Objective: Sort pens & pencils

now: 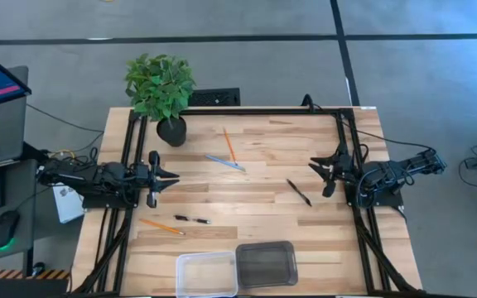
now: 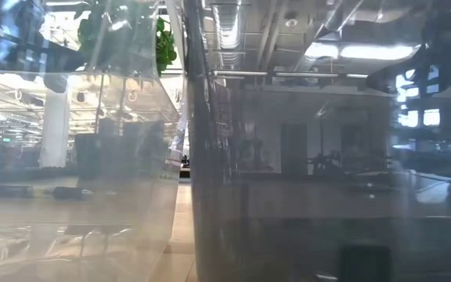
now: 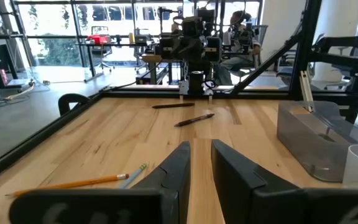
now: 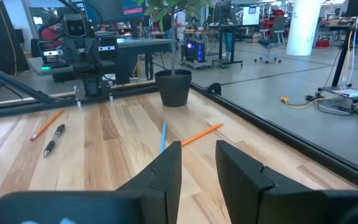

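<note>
Both the left gripper (image 1: pixel 171 178) and right gripper (image 1: pixel 318 170) rest spread, empty. We judge the pens (image 1: pixel 298 192) and pencils (image 1: pixel 229 146) light, stiff, prone to rolling; we would pinch them mid-shaft.

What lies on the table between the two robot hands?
In the high view, only bare wood lies directly between the left hand and right hand; the blue-grey pencil sits just above that line.
</note>
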